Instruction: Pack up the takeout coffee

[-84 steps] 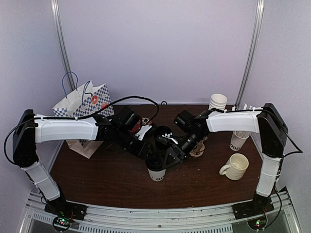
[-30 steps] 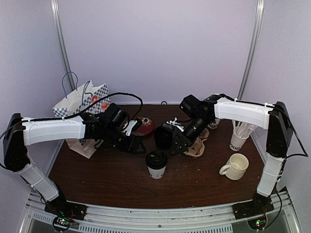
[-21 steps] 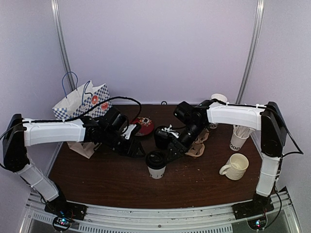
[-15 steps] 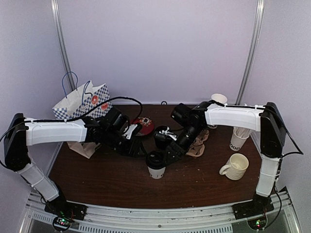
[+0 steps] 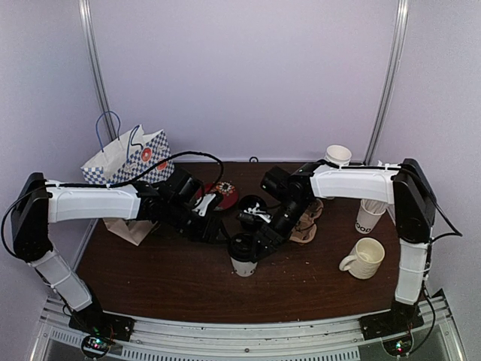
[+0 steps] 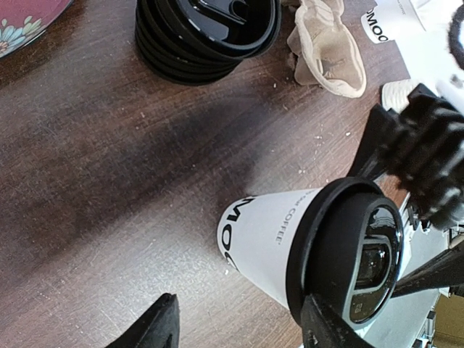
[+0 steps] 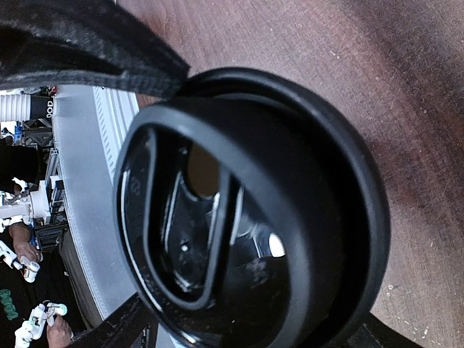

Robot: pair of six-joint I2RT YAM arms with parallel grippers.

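**A:** What's the room like?

**B:** From above, I see pale lilac walls and two metal uprights. The worktop [image 5: 165, 278] is dark, wood-grained and speckled with crumbs. A lidded white GOOD cup [image 5: 242, 261] stands mid-worktop, apart from the brown pulp carrier [image 5: 304, 232] behind it. The right end effector [image 5: 254, 239] is at the cup's top. The left end effector [image 5: 216, 232] is just beside the cup.

**A:** And the left wrist view?

**B:** The cup has a smooth paper wall and a glossy black dome lid [image 6: 348, 254]. The left fingers [image 6: 156, 326] are partly open and grip nothing. A stack of ribbed black lids [image 6: 203, 32] lies beyond.

**A:** The right wrist view?

**B:** Matte black fingers [image 7: 87, 43] flank the lid's round rim. I cannot tell whether they clamp it.
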